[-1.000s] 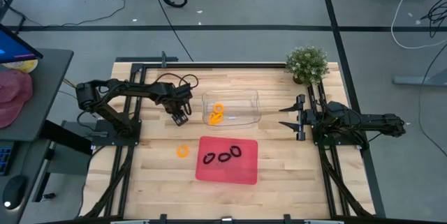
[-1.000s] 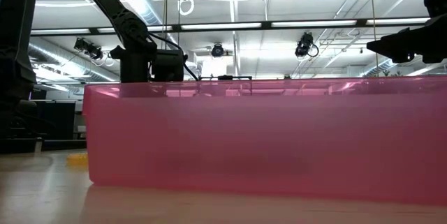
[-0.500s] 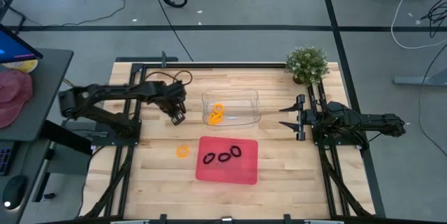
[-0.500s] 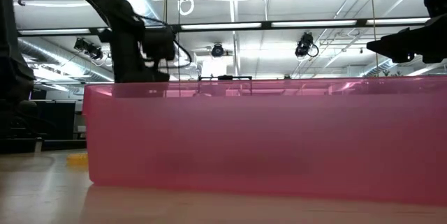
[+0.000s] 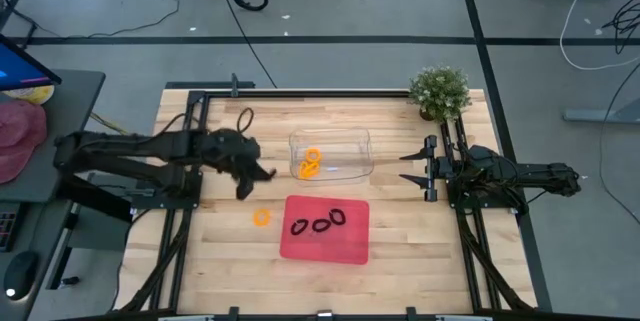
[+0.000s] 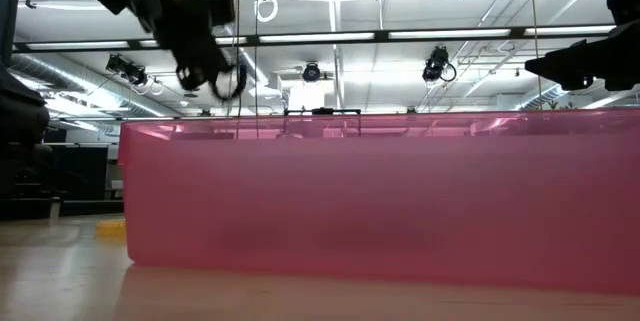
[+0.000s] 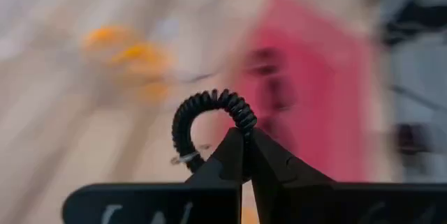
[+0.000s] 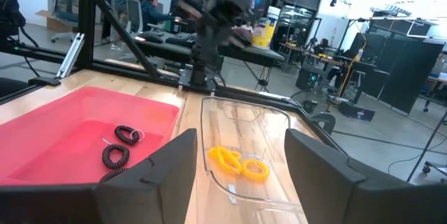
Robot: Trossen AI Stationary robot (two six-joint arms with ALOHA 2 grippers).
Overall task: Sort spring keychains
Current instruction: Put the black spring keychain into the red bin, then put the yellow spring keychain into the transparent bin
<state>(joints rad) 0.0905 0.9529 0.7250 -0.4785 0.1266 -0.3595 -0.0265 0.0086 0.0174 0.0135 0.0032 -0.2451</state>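
Black spring keychain is clenched in the left claw, carried above the surface toward the pink tray where black ones are collected.

Left gripper raised left of centre, fingers pinched together; right gripper waiting at right, fingers spread

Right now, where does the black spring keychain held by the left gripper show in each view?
Left wrist view: black spring keychain at centre, pinched in the left gripper.
Low view: upper left, looped at the gripper, above the tray's rim.
High view: at the left gripper's tip, left of the clear bin; too small to make out.
Right wrist view: not distinguishable on the blurred left arm.
Shared landmark: red tray, in all four.
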